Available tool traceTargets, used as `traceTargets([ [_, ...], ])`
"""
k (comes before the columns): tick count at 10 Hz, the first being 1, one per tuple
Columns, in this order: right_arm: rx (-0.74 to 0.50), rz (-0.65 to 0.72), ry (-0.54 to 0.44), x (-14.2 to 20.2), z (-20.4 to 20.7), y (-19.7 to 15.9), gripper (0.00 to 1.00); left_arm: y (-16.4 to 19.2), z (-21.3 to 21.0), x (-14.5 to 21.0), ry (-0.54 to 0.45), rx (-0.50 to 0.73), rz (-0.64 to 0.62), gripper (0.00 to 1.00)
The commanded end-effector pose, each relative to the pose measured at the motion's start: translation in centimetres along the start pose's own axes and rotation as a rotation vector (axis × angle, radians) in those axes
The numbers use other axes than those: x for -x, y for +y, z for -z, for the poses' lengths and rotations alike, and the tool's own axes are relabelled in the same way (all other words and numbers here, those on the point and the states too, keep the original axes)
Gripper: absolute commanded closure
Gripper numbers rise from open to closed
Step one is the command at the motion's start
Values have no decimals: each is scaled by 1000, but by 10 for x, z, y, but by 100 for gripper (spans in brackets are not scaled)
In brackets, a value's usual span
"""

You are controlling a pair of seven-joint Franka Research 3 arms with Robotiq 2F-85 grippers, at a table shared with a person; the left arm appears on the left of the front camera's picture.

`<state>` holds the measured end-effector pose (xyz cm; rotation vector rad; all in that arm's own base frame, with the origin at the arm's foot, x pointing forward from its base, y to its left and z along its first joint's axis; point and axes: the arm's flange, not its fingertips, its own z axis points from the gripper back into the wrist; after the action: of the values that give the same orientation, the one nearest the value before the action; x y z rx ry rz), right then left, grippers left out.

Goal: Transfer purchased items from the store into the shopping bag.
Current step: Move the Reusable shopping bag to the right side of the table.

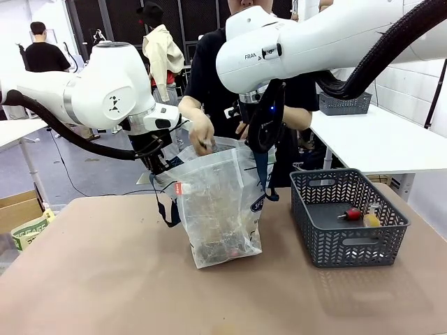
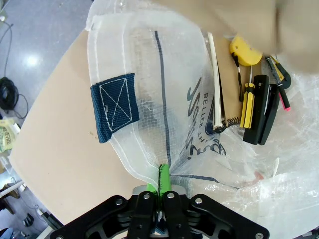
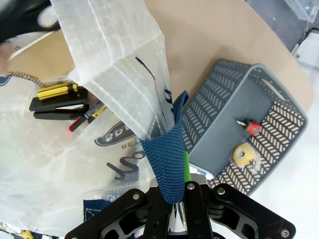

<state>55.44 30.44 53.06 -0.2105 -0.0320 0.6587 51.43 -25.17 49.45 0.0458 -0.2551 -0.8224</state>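
The bag [image 1: 220,202] stood mid-table [image 1: 105,279], just left of the basket [image 1: 349,216]. It was clear and crinkled, with navy straps, a small red tag [image 1: 179,188] and a dark oval logo. My left gripper [image 2: 162,179] was clamped on its rim, green pads pressed together on the plastic. My right gripper [image 3: 174,185] was clamped on a navy strap [image 3: 167,157] at the opposite rim, so the mouth stood open between my arms. The front view showed a person's hand [image 1: 202,132] over that mouth. My left wrist view looked inside the bag, where a yellow-handled screwdriver [image 2: 247,102] lay beside black tools at the bottom. My right wrist view looked into the basket as well, with a red piece [image 3: 251,127] and a yellow roll [image 3: 244,154] on its floor.
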Motion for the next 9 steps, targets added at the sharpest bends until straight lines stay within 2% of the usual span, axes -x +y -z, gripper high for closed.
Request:
traceTargets([
  [1,1,3,2,1,1,-1,100,0,0,1,1,-1,-3,100],
  [9,1,3,2,1,1,-1,100,0,0,1,1,-1,-3,100],
])
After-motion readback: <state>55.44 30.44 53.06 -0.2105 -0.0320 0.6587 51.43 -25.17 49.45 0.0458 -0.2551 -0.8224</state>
